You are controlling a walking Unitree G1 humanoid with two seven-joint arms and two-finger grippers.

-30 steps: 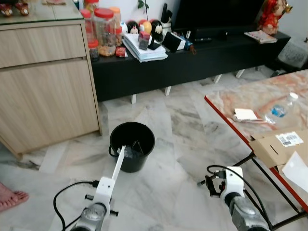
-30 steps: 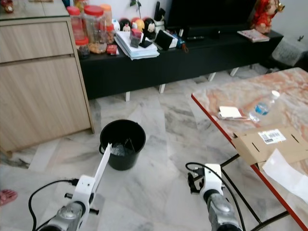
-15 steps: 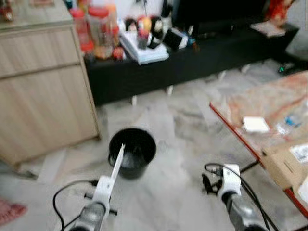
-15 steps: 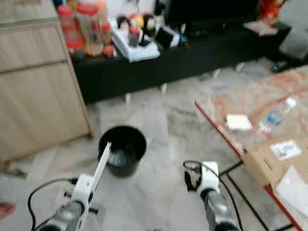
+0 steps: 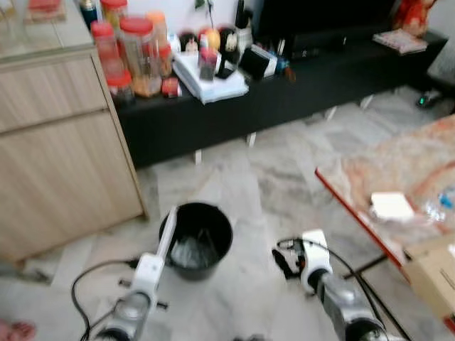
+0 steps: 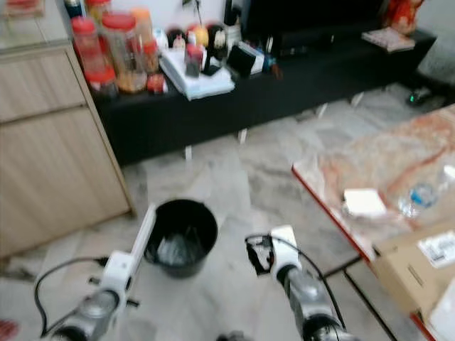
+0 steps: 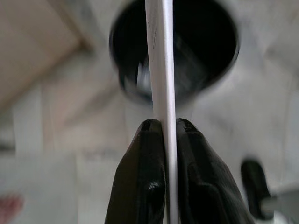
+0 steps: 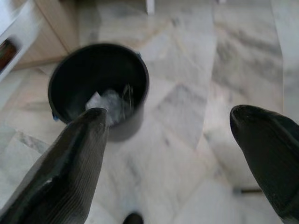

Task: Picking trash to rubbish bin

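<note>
Centrally, a round black plastic rubbish bin is shown on the veined marble floor, with crumpled pale trash inside. A thin, flat white strip is clamped edge-on between the closed fingers of the left gripper, its far end reaching over the bin's rim. The right gripper is held with fingers spread wide, just beside the bin.

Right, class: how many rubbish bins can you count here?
1. The black rubbish bin stands on the marble floor before the wooden cabinet. Others may be hidden.
</note>
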